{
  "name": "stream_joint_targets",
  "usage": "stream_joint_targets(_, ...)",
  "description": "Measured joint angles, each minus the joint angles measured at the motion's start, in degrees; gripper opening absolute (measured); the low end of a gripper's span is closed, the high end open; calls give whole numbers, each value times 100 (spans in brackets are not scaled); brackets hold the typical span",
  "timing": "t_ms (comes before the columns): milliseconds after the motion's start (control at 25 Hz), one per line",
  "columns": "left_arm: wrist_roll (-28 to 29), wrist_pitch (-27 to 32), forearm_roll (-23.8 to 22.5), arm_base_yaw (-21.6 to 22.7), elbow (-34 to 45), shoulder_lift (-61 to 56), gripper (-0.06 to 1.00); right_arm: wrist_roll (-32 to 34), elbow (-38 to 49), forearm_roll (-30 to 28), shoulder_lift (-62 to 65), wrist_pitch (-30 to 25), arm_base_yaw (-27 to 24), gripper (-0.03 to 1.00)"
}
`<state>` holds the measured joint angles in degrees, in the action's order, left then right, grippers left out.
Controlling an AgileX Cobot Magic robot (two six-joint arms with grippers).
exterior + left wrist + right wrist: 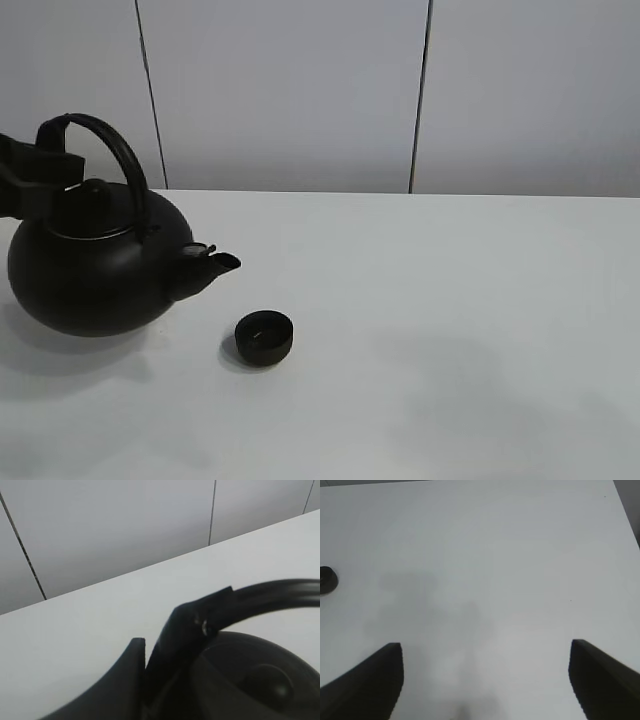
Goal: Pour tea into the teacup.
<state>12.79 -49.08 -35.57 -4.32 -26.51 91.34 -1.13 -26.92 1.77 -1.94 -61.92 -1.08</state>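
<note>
A big round black kettle (95, 265) with an arched handle (118, 152) is at the left of the white table, its short spout (215, 262) pointing right toward the teacup. The teacup (264, 337) is small, round, matte black and stands just right of and below the spout; it also shows at the edge of the right wrist view (327, 579). My left gripper (48, 168) is shut on the kettle's handle at its left end; in the left wrist view the fingers (180, 645) clamp the handle (280, 596). My right gripper (485, 680) is open and empty above bare table.
The white table (450, 330) runs to a pale panelled wall (300, 90) at the back. The right gripper is out of the exterior high view. A faint shadow lies on the table under the right gripper.
</note>
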Motion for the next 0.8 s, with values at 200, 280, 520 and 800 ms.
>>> stream_joint_targets(200,-78,216,0,0,-137,11,14,0,0,0,0,0,0,62)
stream_joint_targets(280,-111,248,0,0,-161,15,14,0,0,0,0,-7,0,62)
stream_joint_targets(520,-117,272,0,0,-161,15,14,0,0,0,0,-2,0,62)
stream_joint_targets(800,-117,295,132,0,-162,22,14,0,0,0,0,-2,0,62)
